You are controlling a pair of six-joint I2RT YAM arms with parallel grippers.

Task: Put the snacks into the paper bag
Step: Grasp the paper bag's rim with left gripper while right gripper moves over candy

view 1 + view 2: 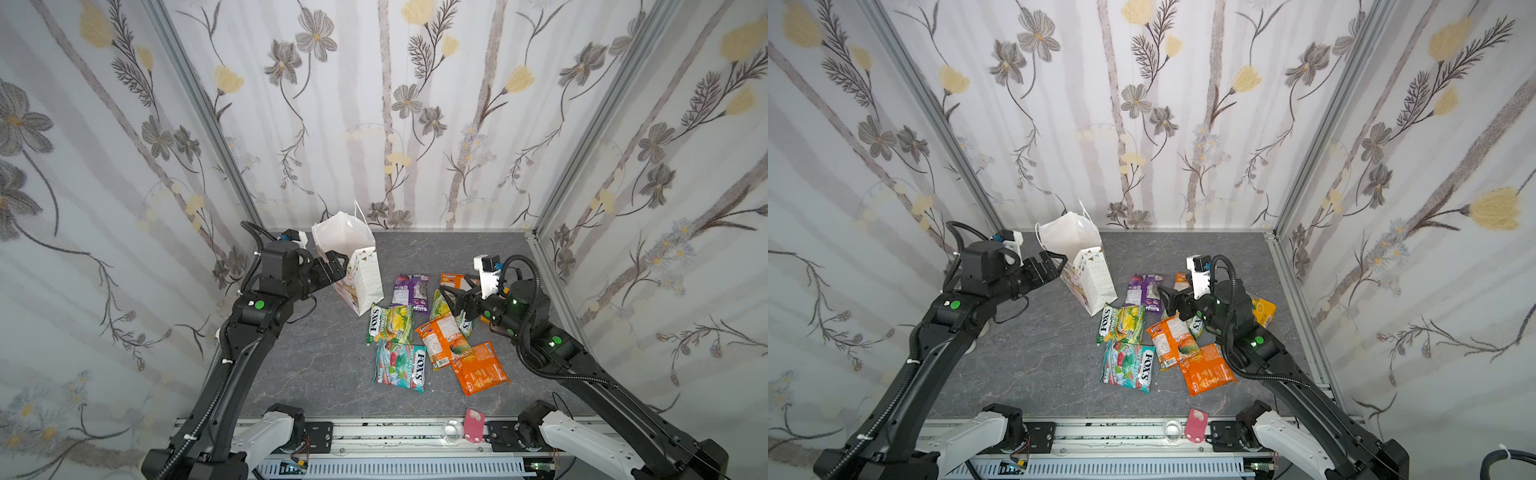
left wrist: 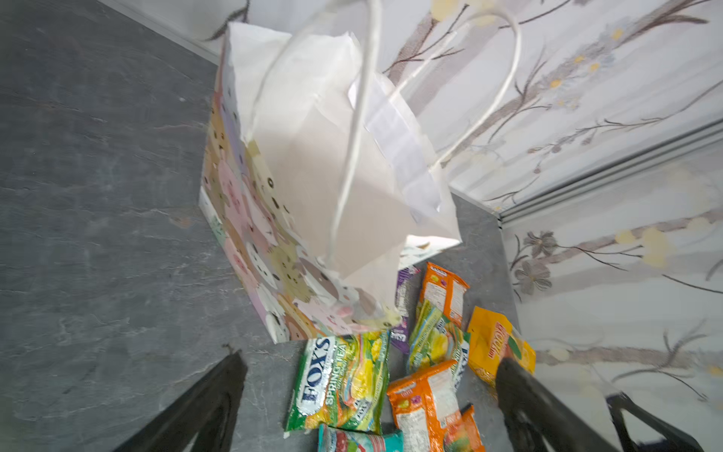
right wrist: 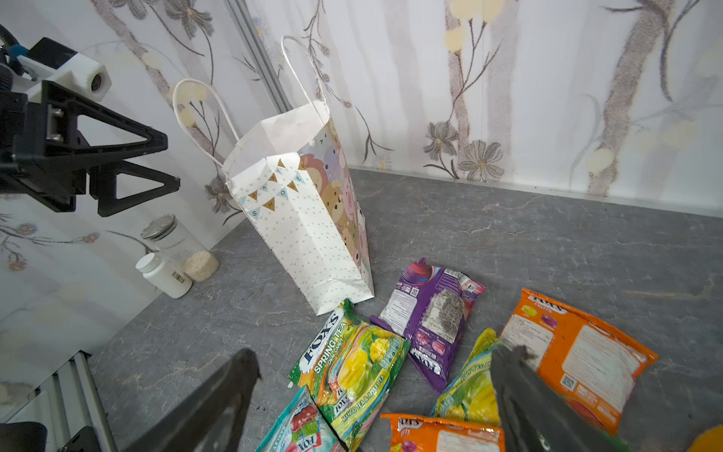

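Plainly, the packing is only just beginning. The paper bag (image 1: 365, 278) is standing upright toward the back left of the table (image 1: 324, 365), its mouth gaping and its cord handles sticking up. The white inside that is showing in the left wrist view and in both top views is holding no packet (the very bottom is hiding from view, so I cannot rule one out).

Eight snacks (image 1: 1127, 365) are showing, and all are lying outside the bag, spreading from its foot toward the right. The green-yellow FOX'S packet (image 1: 388, 324) is lying right at the bag's bottom corner, and the purple packet (image 1: 411, 291) is lying just beside it. The teal FOX'S packet (image 1: 401, 365) is sitting nearer the front, where two orange packets (image 1: 444, 340) are overlapping. A third orange packet (image 3: 579, 352) is lying at the back, and a second green-yellow packet (image 3: 469, 391) is lying beside it. A yellow-orange packet (image 1: 1262, 311) is peeking out behind the right arm.

The left gripper (image 1: 340, 266) is hanging at the bag's rim with its jaws standing wide apart and nothing between them; whether a finger is touching the paper I cannot tell. The right gripper (image 1: 449, 300) is hovering high over the second green-yellow packet, jaws likewise spread and gripping nothing. By my reckoning, every visible packet is waiting to go in, and a first pick from the pile is looking like the step in hand.
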